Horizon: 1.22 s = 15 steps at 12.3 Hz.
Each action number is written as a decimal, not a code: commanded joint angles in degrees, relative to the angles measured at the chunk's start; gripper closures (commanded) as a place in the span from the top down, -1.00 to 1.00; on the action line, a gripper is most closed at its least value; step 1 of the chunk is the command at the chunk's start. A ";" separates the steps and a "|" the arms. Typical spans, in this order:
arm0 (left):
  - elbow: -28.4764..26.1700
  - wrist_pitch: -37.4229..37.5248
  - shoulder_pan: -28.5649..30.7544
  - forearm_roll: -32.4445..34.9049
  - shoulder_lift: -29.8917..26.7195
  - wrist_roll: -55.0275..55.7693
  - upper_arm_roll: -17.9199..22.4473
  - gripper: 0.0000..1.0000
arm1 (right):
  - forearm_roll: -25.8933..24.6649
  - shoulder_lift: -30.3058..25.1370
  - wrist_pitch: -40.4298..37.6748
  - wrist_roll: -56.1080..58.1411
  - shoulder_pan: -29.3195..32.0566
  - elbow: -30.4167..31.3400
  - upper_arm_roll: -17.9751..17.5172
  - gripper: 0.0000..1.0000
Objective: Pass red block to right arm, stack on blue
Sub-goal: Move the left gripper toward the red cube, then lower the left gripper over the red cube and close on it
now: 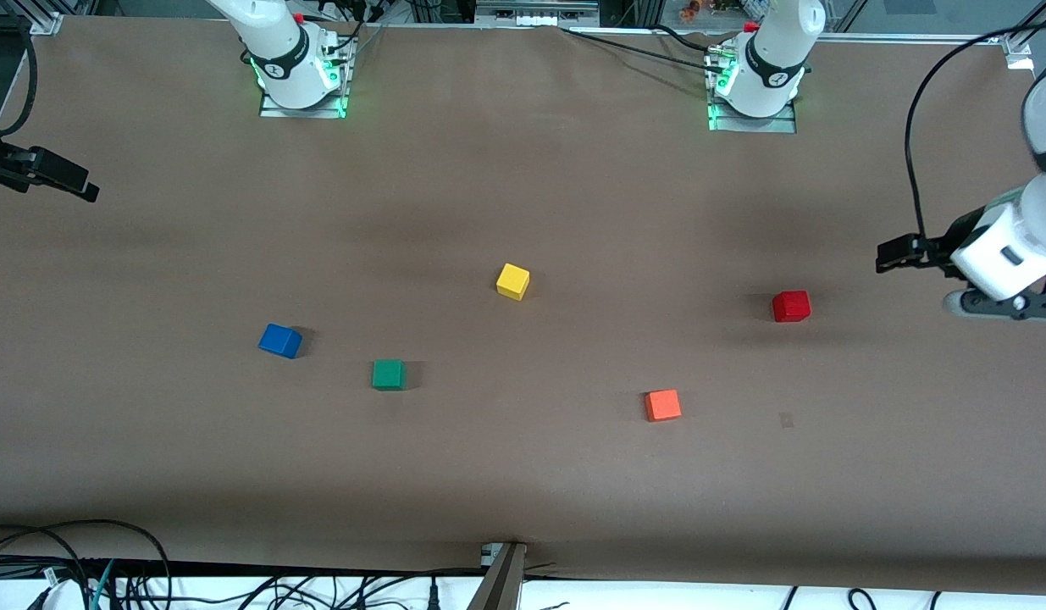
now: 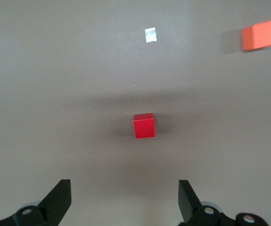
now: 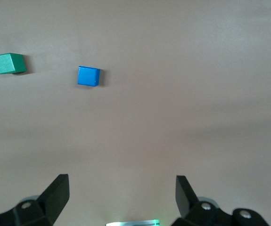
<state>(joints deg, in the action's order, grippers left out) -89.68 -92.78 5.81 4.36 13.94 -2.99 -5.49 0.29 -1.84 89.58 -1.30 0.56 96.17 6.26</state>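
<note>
Orange cube (image 1: 662, 405): lowest on the table, nearest the front camera.
Left gripper (image 2: 125, 197): fingers spread wide, empty, up in the air at its own end of the table.
Red block (image 1: 791, 306): on the table near the left gripper, untouched.
Right gripper (image 3: 122, 195): fingers apart, empty, arm waiting.
Blue cube (image 1: 279, 341): toward the right arm's end, beside the green cube (image 1: 388, 374).

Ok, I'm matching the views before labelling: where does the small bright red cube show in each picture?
Front view: small bright red cube on the table, toward the left arm's end.
Left wrist view: mid-picture, ahead of the open left gripper.
Right wrist view: not in it.
Shared landmark: the lighter orange cube.
</note>
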 commanded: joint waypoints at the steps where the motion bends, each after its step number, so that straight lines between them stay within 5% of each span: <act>1: 2.94 0.15 -0.45 2.94 3.81 -1.23 -0.22 1.00 | 0.15 -0.27 -0.98 -0.02 0.41 -0.55 -0.28 1.00; 7: 0.14 -3.26 -0.01 2.23 9.96 -1.93 -0.22 1.00 | 0.15 -0.27 -0.98 -0.02 0.41 -0.55 -0.28 1.00; 11: -17.94 -24.84 1.57 1.97 8.03 -0.89 -0.22 1.00 | 0.06 -0.27 -0.98 -0.02 0.41 -0.55 -0.28 1.00; 15: -30.25 -41.90 1.39 1.18 8.64 4.12 -0.22 1.00 | 0.06 -0.27 -0.98 -0.02 0.41 -0.55 -0.37 1.00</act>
<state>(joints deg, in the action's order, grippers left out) -113.21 -128.07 6.98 5.58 24.63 -0.95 -5.39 0.29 -1.85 89.56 -1.30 0.56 96.16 6.25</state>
